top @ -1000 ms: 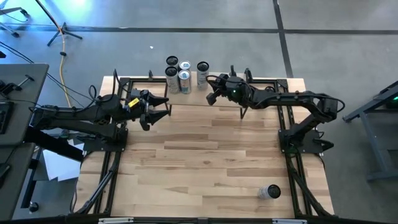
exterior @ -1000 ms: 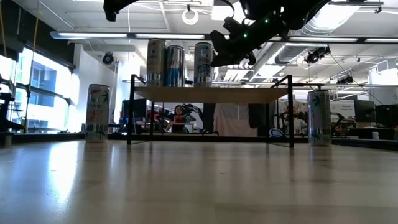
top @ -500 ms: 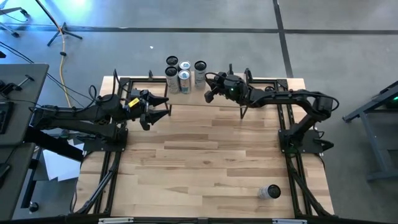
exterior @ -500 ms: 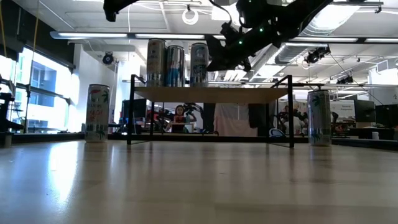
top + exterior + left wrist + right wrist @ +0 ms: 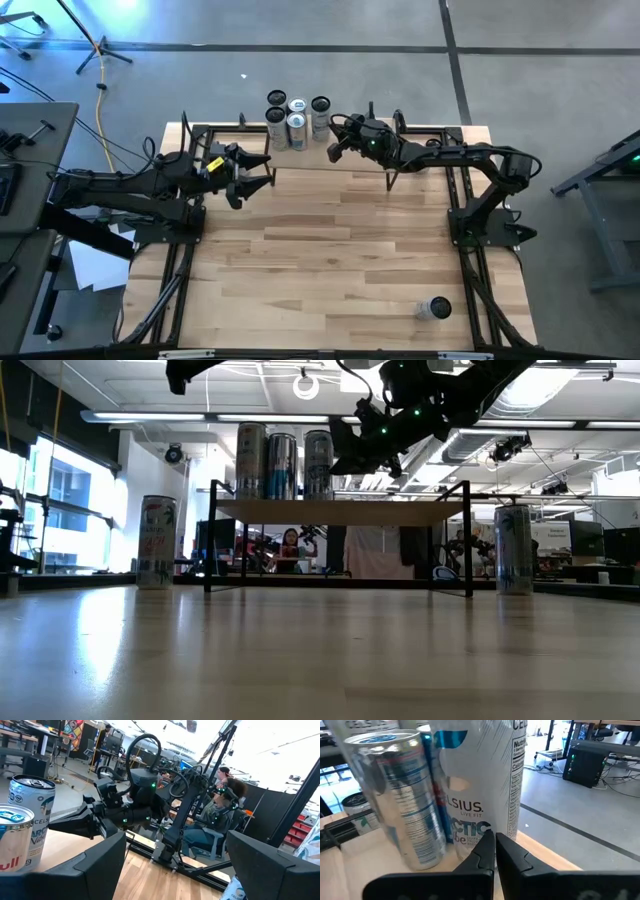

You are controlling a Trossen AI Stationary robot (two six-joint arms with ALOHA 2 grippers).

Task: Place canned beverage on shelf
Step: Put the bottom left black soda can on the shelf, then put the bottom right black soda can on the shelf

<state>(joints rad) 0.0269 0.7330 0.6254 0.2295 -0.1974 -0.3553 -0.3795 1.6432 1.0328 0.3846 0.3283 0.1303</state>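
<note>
The shelf (image 5: 300, 158) (image 5: 340, 511) stands at the table's far edge. Several cans stand upright on it in a cluster (image 5: 286, 112). The white can (image 5: 320, 106) (image 5: 318, 463) (image 5: 485, 780) is the rightmost of them, next to a silver can (image 5: 402, 795). My right gripper (image 5: 333, 153) (image 5: 495, 837) is shut, its tips at this can's side. My left gripper (image 5: 266, 172) (image 5: 175, 865) is open and empty, above the table at the shelf's left part. My right gripper touches the white can's lower side wall (image 5: 487, 826) with the tips of its shut fingers (image 5: 485, 851). It comes from the table's right, slanting down. The can stands upright on the shelf, close beside the other cans.
One can (image 5: 433, 308) stands on the table near the front right corner. The low view shows two more upright cans on the tabletop, one (image 5: 157, 542) left and one (image 5: 513, 549) right of the shelf. A person (image 5: 220, 815) sits beyond the table.
My right gripper has moved toward the table's left with shut fingers. The white can has slid left along the shelf, upright, up to the other cans.
</note>
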